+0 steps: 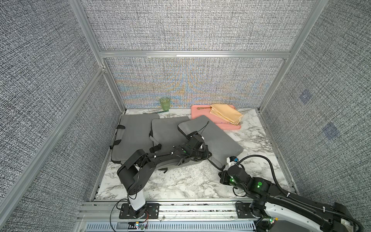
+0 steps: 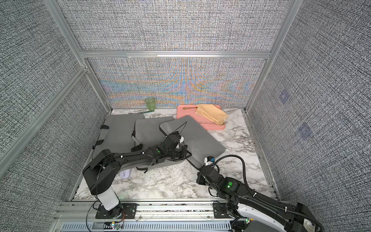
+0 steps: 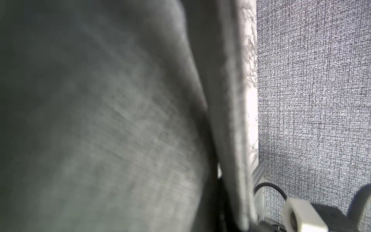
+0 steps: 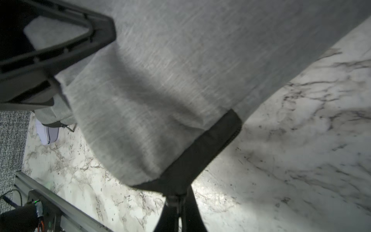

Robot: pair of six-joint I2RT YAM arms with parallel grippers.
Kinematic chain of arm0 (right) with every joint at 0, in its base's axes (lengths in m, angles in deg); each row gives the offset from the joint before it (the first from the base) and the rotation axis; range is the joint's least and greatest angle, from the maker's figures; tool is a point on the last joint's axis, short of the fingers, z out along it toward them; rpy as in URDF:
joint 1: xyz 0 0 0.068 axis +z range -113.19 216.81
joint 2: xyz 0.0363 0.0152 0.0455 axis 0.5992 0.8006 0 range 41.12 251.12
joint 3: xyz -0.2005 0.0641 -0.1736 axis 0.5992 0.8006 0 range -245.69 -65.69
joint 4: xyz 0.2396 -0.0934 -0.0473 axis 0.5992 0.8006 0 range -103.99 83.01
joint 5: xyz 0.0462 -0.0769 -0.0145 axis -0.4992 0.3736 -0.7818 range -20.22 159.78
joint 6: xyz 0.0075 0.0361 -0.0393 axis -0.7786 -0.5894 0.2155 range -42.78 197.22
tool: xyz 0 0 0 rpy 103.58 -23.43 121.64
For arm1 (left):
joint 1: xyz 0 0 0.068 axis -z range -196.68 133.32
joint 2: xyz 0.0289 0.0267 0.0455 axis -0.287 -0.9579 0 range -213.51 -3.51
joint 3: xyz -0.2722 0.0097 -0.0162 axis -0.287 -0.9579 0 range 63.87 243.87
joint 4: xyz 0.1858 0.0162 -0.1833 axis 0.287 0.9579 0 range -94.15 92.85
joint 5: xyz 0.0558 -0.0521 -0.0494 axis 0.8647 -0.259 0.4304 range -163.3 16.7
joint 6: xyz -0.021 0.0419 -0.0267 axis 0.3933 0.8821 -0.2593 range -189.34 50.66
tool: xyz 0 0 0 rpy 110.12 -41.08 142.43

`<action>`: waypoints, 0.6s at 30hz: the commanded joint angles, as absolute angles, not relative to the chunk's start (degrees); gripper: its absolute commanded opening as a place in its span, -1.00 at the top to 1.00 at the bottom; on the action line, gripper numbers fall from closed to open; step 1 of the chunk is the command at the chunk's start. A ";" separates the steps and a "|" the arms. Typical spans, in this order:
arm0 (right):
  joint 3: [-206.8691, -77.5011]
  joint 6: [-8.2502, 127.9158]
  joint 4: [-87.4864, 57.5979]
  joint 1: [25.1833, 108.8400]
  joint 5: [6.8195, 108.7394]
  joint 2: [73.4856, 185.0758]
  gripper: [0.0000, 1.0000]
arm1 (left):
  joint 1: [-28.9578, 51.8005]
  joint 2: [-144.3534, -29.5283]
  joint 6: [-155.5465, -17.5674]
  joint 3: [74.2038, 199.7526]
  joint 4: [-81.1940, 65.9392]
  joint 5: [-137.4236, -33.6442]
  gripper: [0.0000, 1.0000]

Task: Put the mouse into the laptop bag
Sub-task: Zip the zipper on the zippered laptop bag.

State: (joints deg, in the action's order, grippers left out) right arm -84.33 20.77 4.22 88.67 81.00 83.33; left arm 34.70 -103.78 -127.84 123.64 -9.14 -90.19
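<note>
Of three grey bags, the rightmost laptop bag [image 1: 216, 138] [image 2: 198, 138] lies at an angle mid-table. My left gripper [image 1: 202, 155] [image 2: 181, 154] lies at its near-left edge, shut on the fabric. Grey cloth [image 3: 120, 120] fills the left wrist view, with a dark gap between two layers. My right gripper [image 1: 221, 167] [image 4: 179, 200] is shut on the black trim at the bag's near corner [image 4: 200, 152]. The pale mouse [image 2: 125, 173] [image 4: 47, 133] rests on the marble near the left arm's elbow. In a top view that arm [image 1: 140, 166] hides it.
Two more grey bags [image 1: 136, 132] [image 1: 168, 130] lie at the back left. A green glass [image 1: 164, 104] stands by the back wall. A pink tray [image 1: 195, 115] at the back right carries a folded yellow cloth [image 1: 226, 115]. Fabric walls enclose the table.
</note>
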 commanded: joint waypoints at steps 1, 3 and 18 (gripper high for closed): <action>-83.06 21.28 15.31 84.25 80.59 83.03 1.00 | 33.69 -102.11 -125.33 123.95 -13.58 -86.59 1.00; -82.51 23.90 14.50 80.21 78.65 83.13 1.00 | 33.69 -101.68 -125.57 123.23 -14.66 -87.92 1.00; -85.71 33.11 4.60 75.25 67.69 84.90 1.00 | 34.62 -101.27 -126.99 119.39 -18.81 -92.88 0.12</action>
